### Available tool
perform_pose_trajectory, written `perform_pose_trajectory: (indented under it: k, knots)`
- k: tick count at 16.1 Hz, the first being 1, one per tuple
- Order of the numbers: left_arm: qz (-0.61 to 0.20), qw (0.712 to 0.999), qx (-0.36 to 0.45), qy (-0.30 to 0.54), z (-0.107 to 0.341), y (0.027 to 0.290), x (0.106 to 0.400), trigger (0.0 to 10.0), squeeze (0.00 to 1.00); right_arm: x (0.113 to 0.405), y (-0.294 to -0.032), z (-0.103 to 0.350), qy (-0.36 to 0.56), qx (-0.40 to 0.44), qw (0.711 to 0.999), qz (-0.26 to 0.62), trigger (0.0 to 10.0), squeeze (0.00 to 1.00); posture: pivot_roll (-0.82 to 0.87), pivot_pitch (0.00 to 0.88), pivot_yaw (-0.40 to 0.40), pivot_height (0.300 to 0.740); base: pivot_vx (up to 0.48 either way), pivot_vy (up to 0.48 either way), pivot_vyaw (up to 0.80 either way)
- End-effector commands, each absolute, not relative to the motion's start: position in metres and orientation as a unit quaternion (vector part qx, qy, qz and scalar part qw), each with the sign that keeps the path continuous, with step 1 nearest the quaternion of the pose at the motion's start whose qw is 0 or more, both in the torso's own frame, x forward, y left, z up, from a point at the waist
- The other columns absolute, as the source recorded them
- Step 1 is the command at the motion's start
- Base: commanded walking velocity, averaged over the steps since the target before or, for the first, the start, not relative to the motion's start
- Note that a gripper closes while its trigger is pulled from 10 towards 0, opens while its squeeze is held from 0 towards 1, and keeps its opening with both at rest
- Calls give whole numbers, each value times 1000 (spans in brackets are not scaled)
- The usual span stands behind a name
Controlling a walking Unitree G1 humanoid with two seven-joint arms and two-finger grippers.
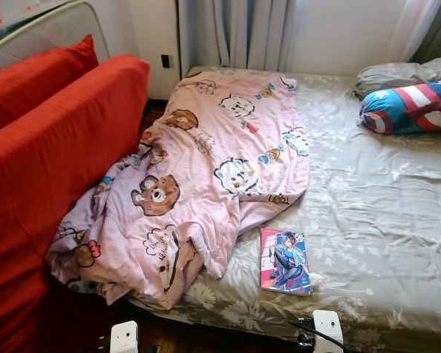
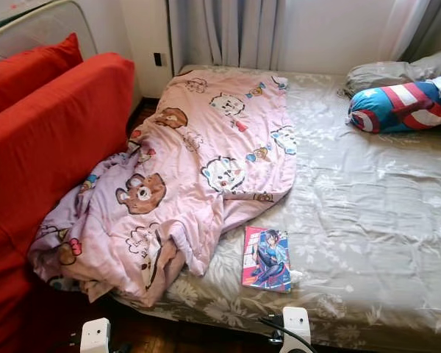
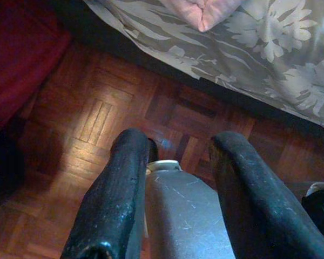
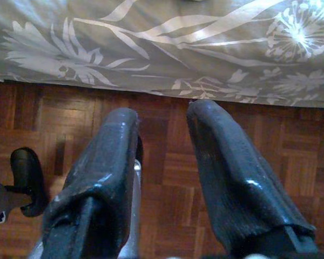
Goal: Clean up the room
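While both arms hang low at the foot of the bed (image 1: 397, 243), nothing has been picked up yet, so I judge the tidying to be at its survey stage: the robot stands facing the mess and has to choose a first item.

The left claw (image 3: 173, 162) points down at the parquet floor (image 3: 92, 124) beside the bed's edge, its two black fingers spread with a clear gap and nothing between them. The right claw (image 4: 162, 156) is likewise parted and empty over the floor, just short of the hanging flower-print sheet (image 4: 151, 43).

On the bed, a pink cartoon-bear quilt (image 1: 213, 169) lies crumpled across the robot's left half, its lower corner spilling over the edge toward the red sofa (image 1: 51, 147) that stands hard against that side. A comic book (image 1: 285, 261) lies flat on the grey sheet just beside the quilt's hem, near the foot edge. At the far right end a blue, red and white striped bolster (image 1: 411, 107) rests against a grey pillow (image 1: 397, 73).

The book looks the nearest and easiest thing; taking it would call for raising the right arm over the mattress edge and sliding a finger under its thin cover, which may be awkward on soft bedding. The quilt likely needs both claws to pull it straight.
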State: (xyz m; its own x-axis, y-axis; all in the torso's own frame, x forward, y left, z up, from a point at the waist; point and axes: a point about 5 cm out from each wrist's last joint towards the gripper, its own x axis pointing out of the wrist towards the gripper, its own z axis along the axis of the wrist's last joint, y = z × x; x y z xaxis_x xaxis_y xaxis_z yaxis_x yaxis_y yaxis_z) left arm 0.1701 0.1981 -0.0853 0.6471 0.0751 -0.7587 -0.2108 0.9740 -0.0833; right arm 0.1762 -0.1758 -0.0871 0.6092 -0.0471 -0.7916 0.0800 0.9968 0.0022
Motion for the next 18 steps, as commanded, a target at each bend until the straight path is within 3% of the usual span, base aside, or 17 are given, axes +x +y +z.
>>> perform_pose_trajectory:
  k: [1, 8, 18]
  knots:
    - [92, 894, -63, 433, -79, 233, 173, 10000, 0, 182, -186, -78, 378, 99, 918, -67, 10000, 0, -26, 33, 14, 740, 0, 0, 0]
    - [78, 894, -50, 439, -79, 232, 172, 10000, 0, 185, -187, -77, 377, 101, 919, -58, 10000, 0, -20, 18, 5, 740, 0, 0, 0]
    - [65, 892, -46, 445, -81, 232, 169, 10000, 0, 183, -186, -79, 391, 108, 912, -66, 10000, 0, -24, 60, 4, 740, 0, 0, 0]
